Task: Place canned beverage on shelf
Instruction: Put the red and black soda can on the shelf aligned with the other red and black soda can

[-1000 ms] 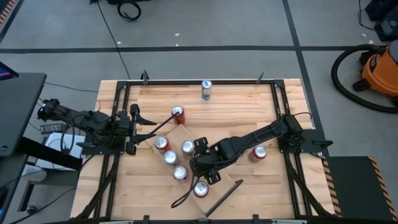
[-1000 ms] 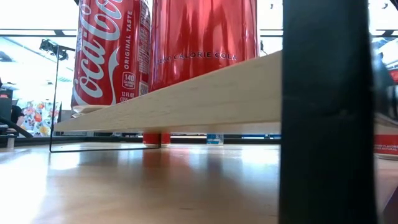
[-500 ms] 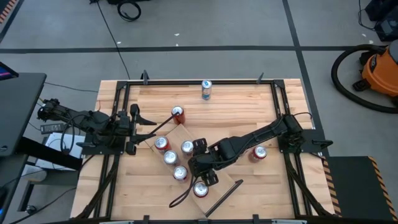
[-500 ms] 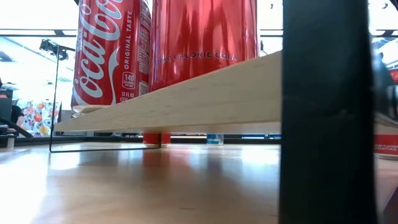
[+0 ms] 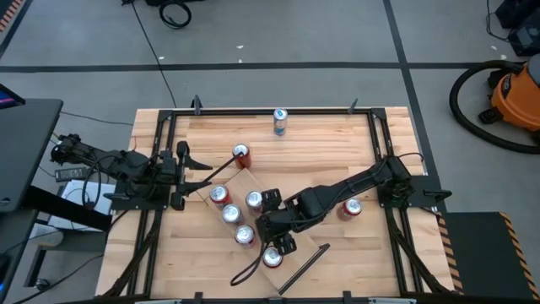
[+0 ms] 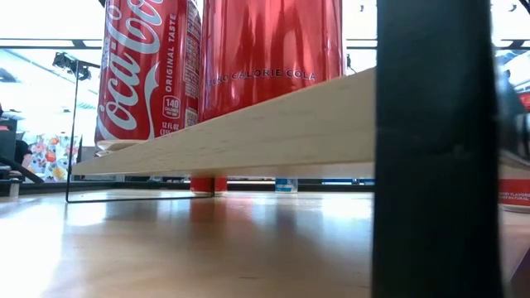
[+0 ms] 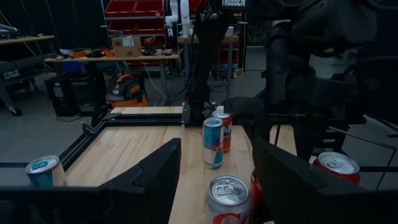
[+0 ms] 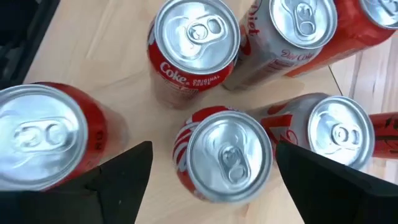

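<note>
The shelf (image 5: 253,181) is a pale wood plank lying aslant on the slatted table; its underside shows in the low view (image 6: 248,132). Several red cans stand upright on it, among them one near its near end (image 5: 272,257). My right gripper (image 5: 275,240) hangs open over these cans. In the right wrist view (image 8: 214,149) its fingers stand on either side of one can's top (image 8: 227,155), apart from it. My left gripper (image 5: 205,171) waits open at the table's left, beside the shelf's far end.
A red can (image 5: 242,154) stands by the shelf's far end, a blue can (image 5: 279,121) near the table's far edge, and another red can (image 5: 352,208) toward the right. A black rod (image 5: 305,265) lies by the shelf's near end. Black frame rails (image 5: 380,143) border the table.
</note>
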You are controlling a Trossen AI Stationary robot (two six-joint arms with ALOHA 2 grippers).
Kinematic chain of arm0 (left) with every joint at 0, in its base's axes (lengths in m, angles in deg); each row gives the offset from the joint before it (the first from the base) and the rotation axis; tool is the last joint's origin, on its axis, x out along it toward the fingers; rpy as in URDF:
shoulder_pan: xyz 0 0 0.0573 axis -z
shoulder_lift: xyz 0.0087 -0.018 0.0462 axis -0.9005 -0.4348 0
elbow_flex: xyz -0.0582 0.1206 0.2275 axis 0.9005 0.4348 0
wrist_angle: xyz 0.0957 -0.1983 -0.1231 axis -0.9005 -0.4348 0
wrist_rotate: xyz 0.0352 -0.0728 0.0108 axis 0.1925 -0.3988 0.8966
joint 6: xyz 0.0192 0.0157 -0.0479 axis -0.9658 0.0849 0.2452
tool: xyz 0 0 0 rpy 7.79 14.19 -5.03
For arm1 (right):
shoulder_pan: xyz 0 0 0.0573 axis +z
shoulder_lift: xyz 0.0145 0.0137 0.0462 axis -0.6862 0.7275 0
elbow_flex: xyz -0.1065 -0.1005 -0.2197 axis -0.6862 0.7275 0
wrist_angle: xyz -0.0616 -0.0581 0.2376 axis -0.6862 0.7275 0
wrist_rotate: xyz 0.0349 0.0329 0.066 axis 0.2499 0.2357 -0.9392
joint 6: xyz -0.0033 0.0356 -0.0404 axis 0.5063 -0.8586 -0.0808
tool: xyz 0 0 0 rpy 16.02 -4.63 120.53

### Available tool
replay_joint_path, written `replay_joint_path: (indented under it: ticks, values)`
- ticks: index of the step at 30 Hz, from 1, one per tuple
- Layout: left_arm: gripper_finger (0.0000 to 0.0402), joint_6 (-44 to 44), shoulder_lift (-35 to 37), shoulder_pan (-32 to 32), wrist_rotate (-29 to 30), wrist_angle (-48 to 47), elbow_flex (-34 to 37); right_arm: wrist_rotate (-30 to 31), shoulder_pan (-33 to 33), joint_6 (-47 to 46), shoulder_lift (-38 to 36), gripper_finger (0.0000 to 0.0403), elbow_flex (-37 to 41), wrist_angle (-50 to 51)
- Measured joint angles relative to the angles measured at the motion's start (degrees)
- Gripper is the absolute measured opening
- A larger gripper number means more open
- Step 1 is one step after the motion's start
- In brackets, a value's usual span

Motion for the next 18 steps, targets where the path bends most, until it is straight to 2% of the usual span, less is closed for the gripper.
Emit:
replay_joint_path:
  ticks: [5,12,18]
  values:
    - [0.0210,0.0,0.0,0.0,0.0,0.0,0.0,1.5,0.9,-3.0,0.0,0.0350,-2.4,3.3]
    - [0.0210,0.3,0.0,0.0,0.0,0.0,0.0,1.7,3.7,-6.0,-0.1,0.0350,-3.4,1.9]
    - [0.0210,0.6,0.0,0.0,0.0,1.3,0.0,6.2,6.6,-8.9,-0.6,0.0350,-3.4,2.4]
